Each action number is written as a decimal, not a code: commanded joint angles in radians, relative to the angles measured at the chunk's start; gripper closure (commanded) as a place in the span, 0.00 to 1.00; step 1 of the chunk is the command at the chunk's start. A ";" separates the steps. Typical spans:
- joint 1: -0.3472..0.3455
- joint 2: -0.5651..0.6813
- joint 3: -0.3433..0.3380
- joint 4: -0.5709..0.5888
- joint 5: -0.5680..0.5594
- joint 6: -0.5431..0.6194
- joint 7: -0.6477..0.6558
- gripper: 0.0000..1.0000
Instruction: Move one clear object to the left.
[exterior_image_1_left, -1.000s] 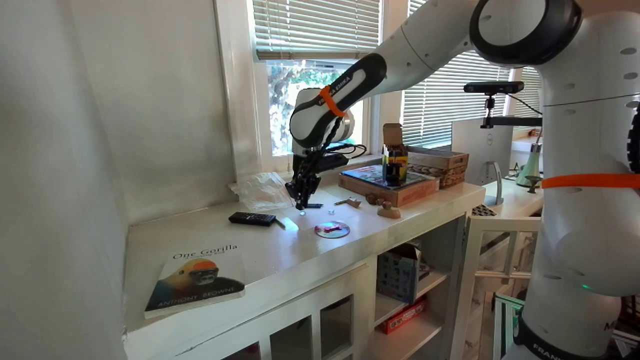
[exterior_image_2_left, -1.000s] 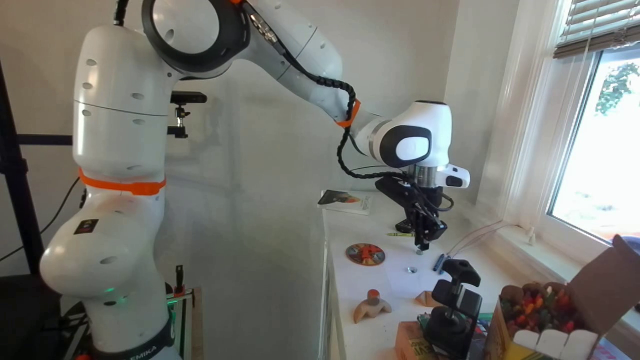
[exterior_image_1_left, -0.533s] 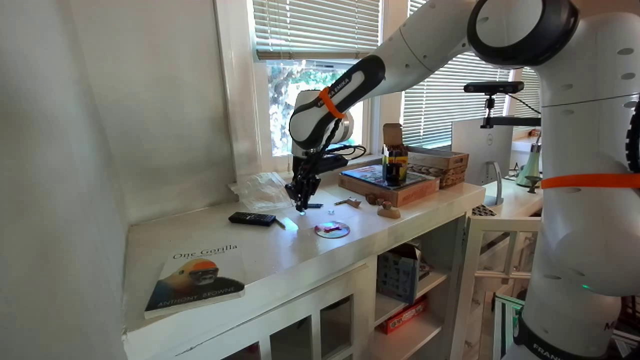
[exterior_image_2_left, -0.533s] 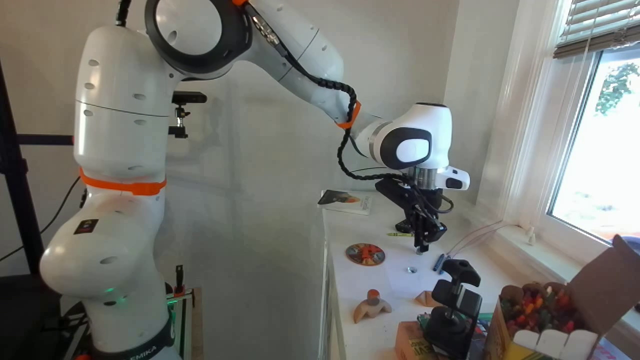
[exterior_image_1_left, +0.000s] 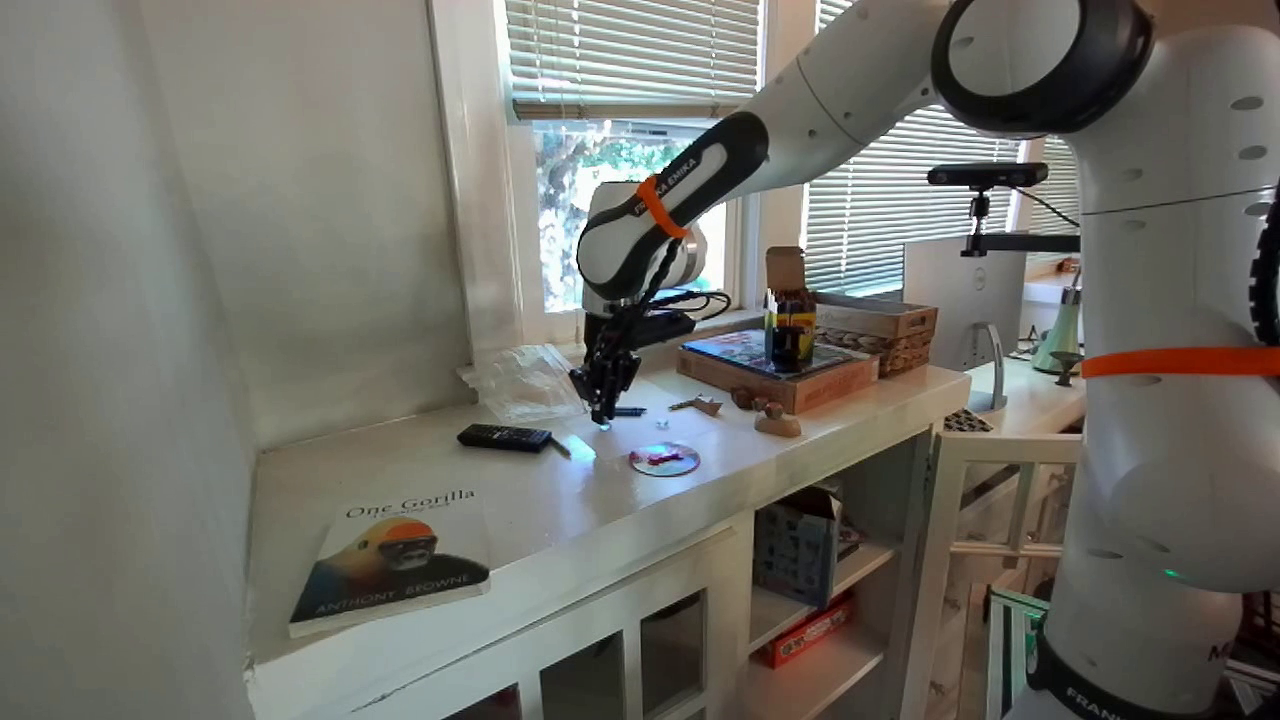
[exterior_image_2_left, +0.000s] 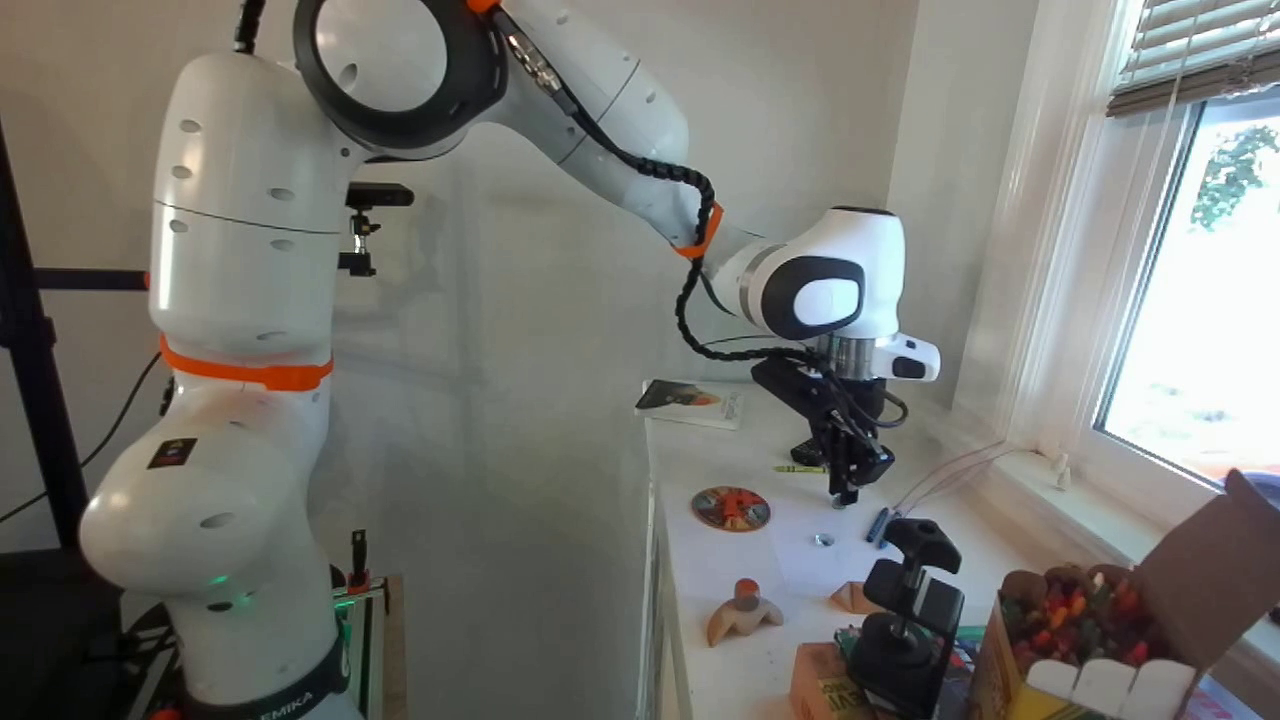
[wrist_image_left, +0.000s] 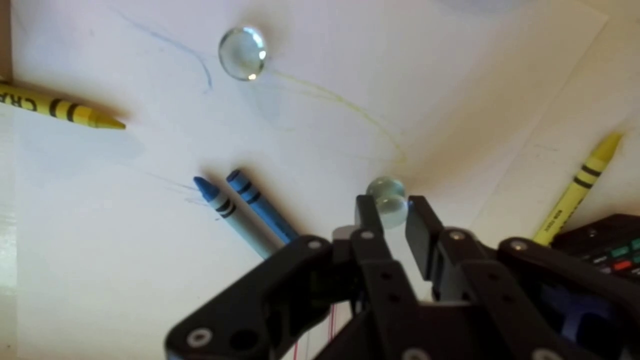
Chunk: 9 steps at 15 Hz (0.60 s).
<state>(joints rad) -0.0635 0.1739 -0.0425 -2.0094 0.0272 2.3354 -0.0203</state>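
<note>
My gripper is black and points down over the white cabinet top. In the wrist view its fingertips are a small distance apart. A clear glass object shows at and between them as two rounded shapes. The left finger covers part of its edge; whether both fingers press on it cannot be told. In both exterior views it shows as a small bright spot just under the gripper. Another clear round glass object lies apart on the paper, and shows in both exterior views.
Blue crayons, yellow crayons and a black remote lie near the gripper. A disc, wooden pieces, a book, a plastic bag and stacked boxes are on the cabinet top.
Over the last second my gripper has moved slightly down over the clear object, and its tips now cover more of it. It barely moves in the last half second. The other things stay put.
</note>
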 joint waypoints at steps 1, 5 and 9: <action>0.001 0.011 0.000 0.012 0.010 -0.001 -0.005 0.95; 0.001 0.006 0.001 0.009 0.012 -0.007 -0.005 0.95; 0.001 0.003 0.001 0.006 0.012 -0.010 -0.003 0.95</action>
<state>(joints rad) -0.0635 0.1745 -0.0424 -2.0074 0.0273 2.3353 -0.0203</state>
